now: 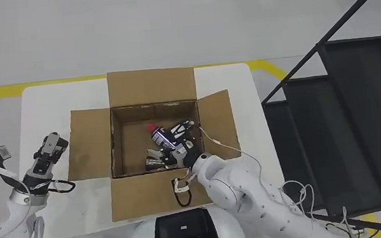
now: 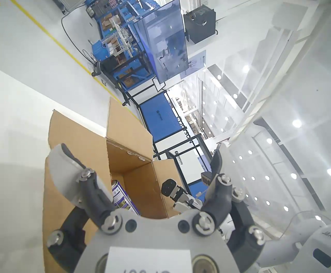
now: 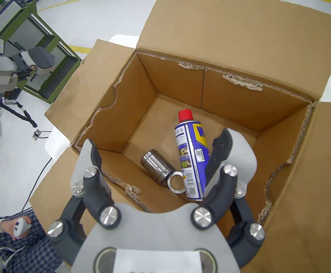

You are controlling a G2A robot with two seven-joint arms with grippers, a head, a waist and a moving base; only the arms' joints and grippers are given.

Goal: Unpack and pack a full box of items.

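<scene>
An open cardboard box [image 1: 152, 88] stands mid-table with its flaps spread. Inside lie a blue spray can [image 3: 191, 155] with a red cap, a dark metal cylinder [image 3: 156, 165] and a metal ring [image 3: 177, 182] beside the can's base. My right gripper [image 3: 157, 141] hangs open above the box's inside, over the can and cylinder, holding nothing; the top view shows it [image 1: 178, 135] over the can. My left gripper [image 1: 51, 146] stands open and empty over the table, left of the box's left flap. From the left wrist view [image 2: 139, 155] it faces the box and the can [image 2: 121, 194].
The white table [image 1: 47, 111] has bare room left of the box. A black metal shelf rack stands to the right, off the table. A green rack [image 3: 38, 75] stands on the floor beyond the table's left side.
</scene>
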